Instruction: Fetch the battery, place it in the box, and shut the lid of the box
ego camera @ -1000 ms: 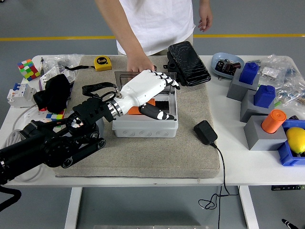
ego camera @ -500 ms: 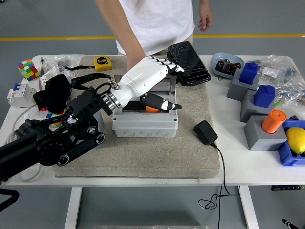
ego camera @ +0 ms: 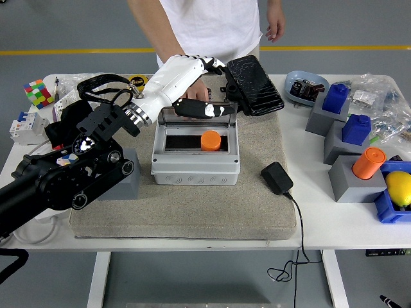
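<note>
Over the box's [ego camera: 194,168] far edge: left robot hand [ego camera: 191,86], white, fingers loosely spread, black thumb [ego camera: 200,110] lying across the raised lid's [ego camera: 196,115] top edge, gripping nothing. Just below: orange battery [ego camera: 210,140] upright inside the open box. Behind: a person's hand [ego camera: 190,90], partly hidden. To the right: black case [ego camera: 253,84]. Underneath all: grey mat [ego camera: 186,205] on white worktop [ego camera: 340,224].

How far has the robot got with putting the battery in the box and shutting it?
The first part looks done: the orange cylindrical battery sits inside the open grey plastic box. In hand now: the robot's white left hand is up at the box's clear hinged lid, thumb across its top edge. A person's hand is right behind it. Left to do: swing the lid down shut.
</note>
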